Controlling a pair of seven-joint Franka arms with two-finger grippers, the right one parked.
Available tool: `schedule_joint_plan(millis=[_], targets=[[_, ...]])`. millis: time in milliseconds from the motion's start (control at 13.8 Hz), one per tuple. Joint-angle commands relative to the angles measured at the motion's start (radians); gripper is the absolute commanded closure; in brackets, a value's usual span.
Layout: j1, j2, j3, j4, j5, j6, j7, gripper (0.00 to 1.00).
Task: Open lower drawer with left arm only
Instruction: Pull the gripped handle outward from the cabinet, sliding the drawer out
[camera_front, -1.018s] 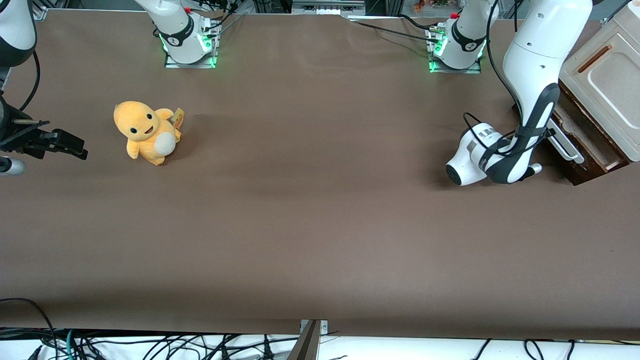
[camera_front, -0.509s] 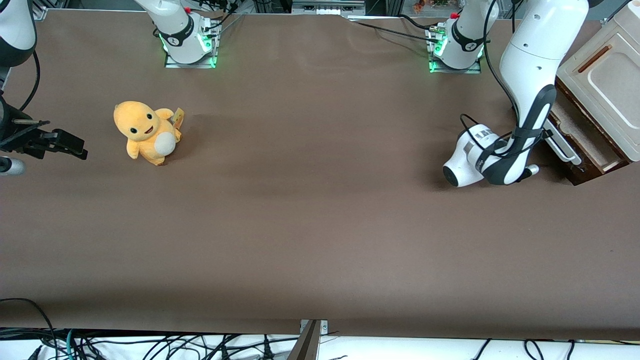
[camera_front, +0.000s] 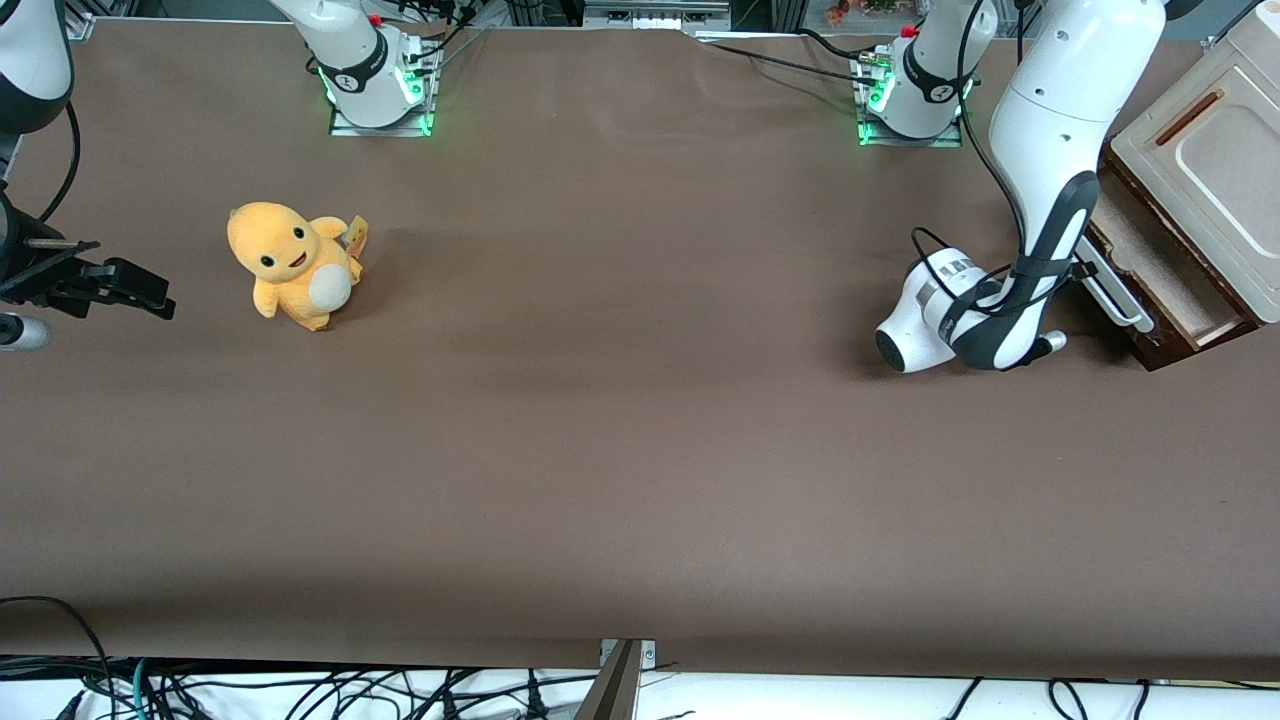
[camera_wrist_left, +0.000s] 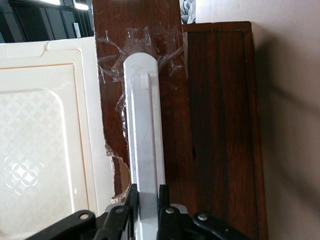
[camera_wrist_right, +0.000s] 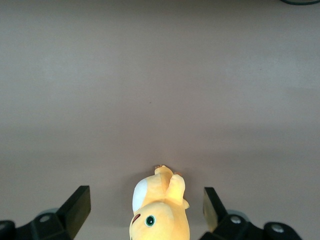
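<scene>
Brown table (camera_front: 600, 450): pincer (camera_wrist_left: 148, 200) clamps white handle (camera_wrist_left: 145, 135) of part-open lower drawer (camera_front: 1150, 270).

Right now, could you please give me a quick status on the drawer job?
Hand shut on handle. Lower drawer part open, tan inside showing. Plush toward the parked arm's end, not in the way.

Yellow plush toy (camera_front: 292, 264) on brown table (camera_front: 600, 450), cream cabinet panel (camera_front: 1205, 170)
</scene>
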Motion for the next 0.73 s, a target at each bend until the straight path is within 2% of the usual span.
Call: schedule_joint_plan(millis=[0, 655], targets=[[-0.015, 0.013, 0.0, 0.031, -0.051, -0.019, 0.03, 0.98], [-0.035, 0.028, 0.0, 0.069, -0.071, -0.056, 0.036, 0.98]])
